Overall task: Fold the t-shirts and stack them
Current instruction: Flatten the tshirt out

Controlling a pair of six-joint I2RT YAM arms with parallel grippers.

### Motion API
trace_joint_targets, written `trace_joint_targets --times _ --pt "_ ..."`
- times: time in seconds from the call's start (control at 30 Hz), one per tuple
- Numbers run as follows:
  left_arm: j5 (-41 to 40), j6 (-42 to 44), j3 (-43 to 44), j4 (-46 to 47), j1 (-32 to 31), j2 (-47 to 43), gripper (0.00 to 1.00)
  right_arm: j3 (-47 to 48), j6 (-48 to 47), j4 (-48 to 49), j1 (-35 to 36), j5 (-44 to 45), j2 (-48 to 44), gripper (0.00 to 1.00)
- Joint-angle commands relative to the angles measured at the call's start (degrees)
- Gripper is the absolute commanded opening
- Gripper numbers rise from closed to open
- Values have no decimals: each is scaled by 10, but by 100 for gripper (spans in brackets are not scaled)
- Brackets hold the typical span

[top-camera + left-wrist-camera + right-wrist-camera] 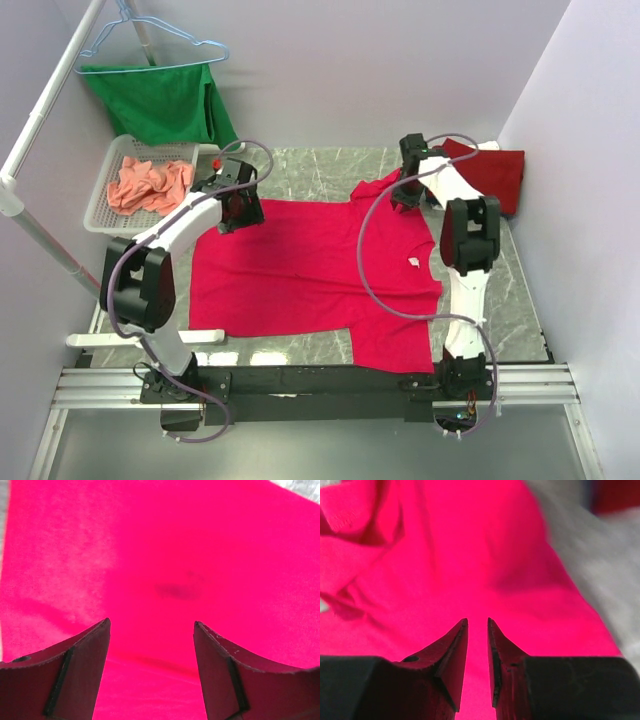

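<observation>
A white pole [38, 135] slants up the left wall beside a hanger [150, 35] carrying green cloth [160, 100]. Below it, a white basket [96, 222] holds the crumpled salmon-orange t-shirt [150, 185]. The left gripper [151, 624] hangs with its jaws wide apart over the pinkish-red t-shirt [300, 270], which lies spread flat across the grey marbled worktop [310, 170]. The right gripper [478, 620], its jaws a narrow slit apart, sits over that shirt's rumpled far sleeve. The dark red t-shirt [495, 175] lies in the far right corner, against pale lilac walls [380, 60]
</observation>
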Motion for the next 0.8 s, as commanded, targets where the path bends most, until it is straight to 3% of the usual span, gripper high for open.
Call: trace_joint_targets --times 0.0,0.47,0.77 --pt "29 7 22 23 -2 9 73 71 -55 43 23 -7 35 30" --pt "24 4 8 22 -2 24 73 213 -68 3 37 2 139 30" --pt "17 10 19 16 -1 36 73 209 -60 11 37 -8 145 30"
